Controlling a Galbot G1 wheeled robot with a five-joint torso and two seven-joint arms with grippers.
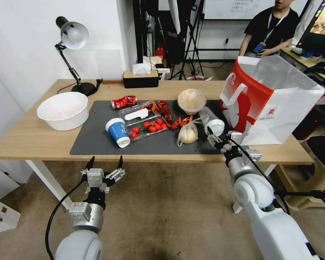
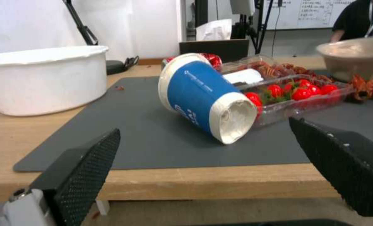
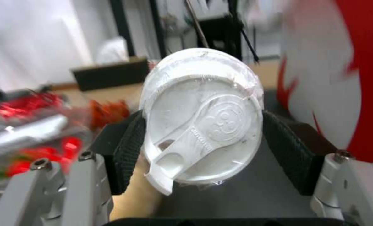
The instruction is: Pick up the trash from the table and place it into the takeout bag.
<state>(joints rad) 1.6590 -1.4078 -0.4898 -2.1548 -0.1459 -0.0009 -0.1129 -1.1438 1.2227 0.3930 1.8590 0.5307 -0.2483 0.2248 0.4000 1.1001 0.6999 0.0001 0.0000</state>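
My right gripper (image 1: 219, 136) is shut on the clear white-lidded cup (image 1: 211, 121), which lies tilted over the mat beside the red-and-white takeout bag (image 1: 274, 101). In the right wrist view the lid (image 3: 203, 125) sits between both pads (image 3: 129, 150). My left gripper (image 1: 106, 159) hangs open in front of the table's (image 1: 32, 139) near edge, facing the tipped blue paper cup (image 1: 118, 131) (image 2: 203, 97) without touching it. On the grey mat (image 1: 97, 141) lie a crushed red can (image 1: 124, 102), a beige round bowl (image 1: 191, 100) and a bagged bun (image 1: 187, 134).
A large white bowl (image 1: 63, 110) stands at the table's left, with a desk lamp (image 1: 74, 36) and a tissue box (image 1: 141, 78) behind. A clear tray of cherry tomatoes (image 1: 148, 128) and red crayfish shells (image 1: 162, 107) lie mid-mat.
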